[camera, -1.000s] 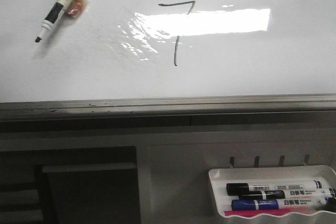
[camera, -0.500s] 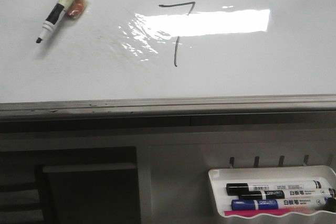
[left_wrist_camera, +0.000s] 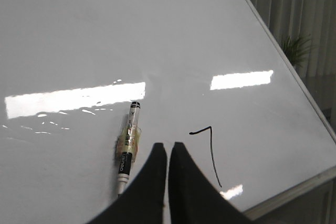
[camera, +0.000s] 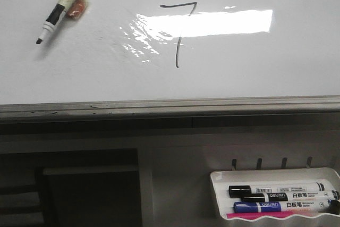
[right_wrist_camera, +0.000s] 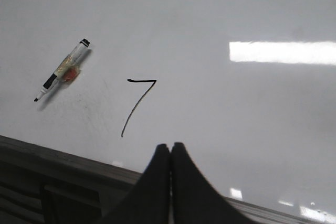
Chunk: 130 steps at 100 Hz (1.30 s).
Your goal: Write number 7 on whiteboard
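Note:
A black number 7 [camera: 179, 30] is drawn on the whiteboard [camera: 255, 73], its stem crossing a bright glare patch; the number 7 [left_wrist_camera: 209, 150] and the number 7 [right_wrist_camera: 137, 103] also show in both wrist views. A black-tipped marker [camera: 61, 9] wrapped in tape lies loose on the board to the left of the digit. My left gripper [left_wrist_camera: 167, 146] is shut and empty, well back from the marker [left_wrist_camera: 128, 145]. Off the board's near edge hangs my right gripper [right_wrist_camera: 170, 146], shut with nothing in it. Neither gripper appears in the front view.
The board's grey frame edge [camera: 170, 107] runs across below the writing. A small white tray [camera: 220, 195] at the lower right holds two black markers, a blue one and a pink one. A dark recess [camera: 79, 190] lies at the lower left.

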### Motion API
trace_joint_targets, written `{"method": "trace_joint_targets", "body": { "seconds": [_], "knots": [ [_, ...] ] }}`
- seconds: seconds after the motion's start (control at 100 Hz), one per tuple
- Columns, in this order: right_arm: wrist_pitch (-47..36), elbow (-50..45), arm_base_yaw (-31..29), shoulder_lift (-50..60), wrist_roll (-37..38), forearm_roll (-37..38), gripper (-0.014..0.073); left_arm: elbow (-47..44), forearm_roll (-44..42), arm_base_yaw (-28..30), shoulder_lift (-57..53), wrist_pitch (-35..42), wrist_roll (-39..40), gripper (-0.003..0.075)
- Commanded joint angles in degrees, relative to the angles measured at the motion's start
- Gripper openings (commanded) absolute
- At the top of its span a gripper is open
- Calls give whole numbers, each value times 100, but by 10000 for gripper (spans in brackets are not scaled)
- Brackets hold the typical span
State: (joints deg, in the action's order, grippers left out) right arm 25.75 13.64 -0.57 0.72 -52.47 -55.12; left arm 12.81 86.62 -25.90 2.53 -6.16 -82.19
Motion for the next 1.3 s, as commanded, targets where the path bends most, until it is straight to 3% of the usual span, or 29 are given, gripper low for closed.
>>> {"method": "trace_joint_targets", "body": {
  "seconds": [0.0, 1.15, 1.22, 1.29],
  "knots": [
    [-384, 121, -44, 54, -56, -214, -64, 125, 249, 11, -164, 207, 0, -20],
    [-393, 121, -44, 54, -56, -214, -64, 125, 561, 11, -212, 460, 0, -20],
    [-393, 121, -44, 54, -56, -214, -64, 125, 125, 11, -212, 460, 36, -20],
    [-393, 121, -44, 54, -56, -214, -64, 112, -850, 11, -175, 424, 693, -20]
  ]
}}
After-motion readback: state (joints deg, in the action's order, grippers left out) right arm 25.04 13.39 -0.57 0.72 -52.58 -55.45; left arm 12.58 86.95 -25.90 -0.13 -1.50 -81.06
